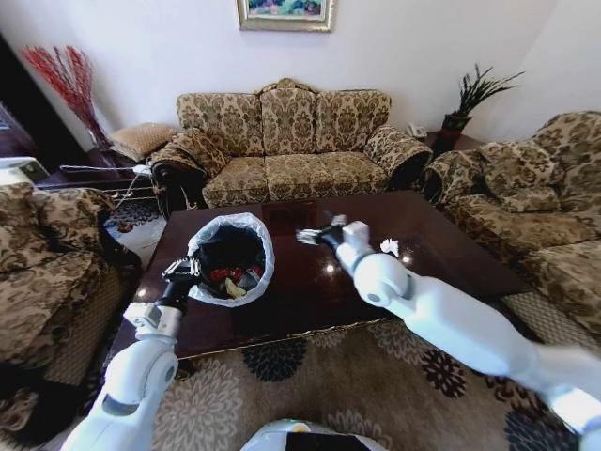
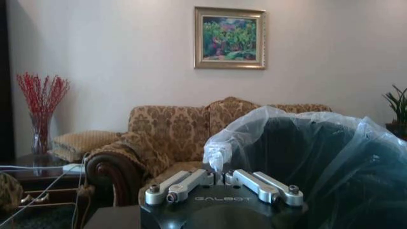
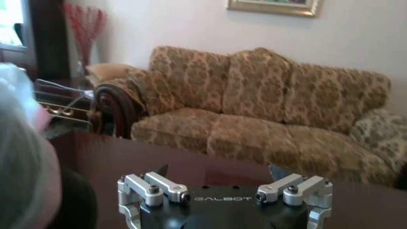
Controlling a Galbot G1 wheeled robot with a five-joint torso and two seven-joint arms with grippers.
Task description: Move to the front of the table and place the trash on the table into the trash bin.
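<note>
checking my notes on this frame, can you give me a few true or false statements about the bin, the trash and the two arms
1. The trash bin is held up above the table. True.
2. The bin is empty. False: red and yellow scraps lie inside it.
3. The left end effector is shut on the bin's rim. True, it pinches the white bag liner at the rim.
4. The right end effector carries a bottle. False: it hangs open over the table beside the bin with nothing between its fingers.
5. A crumpled white paper wad lies on the table, on the far side of the right arm from the bin. True.
</note>
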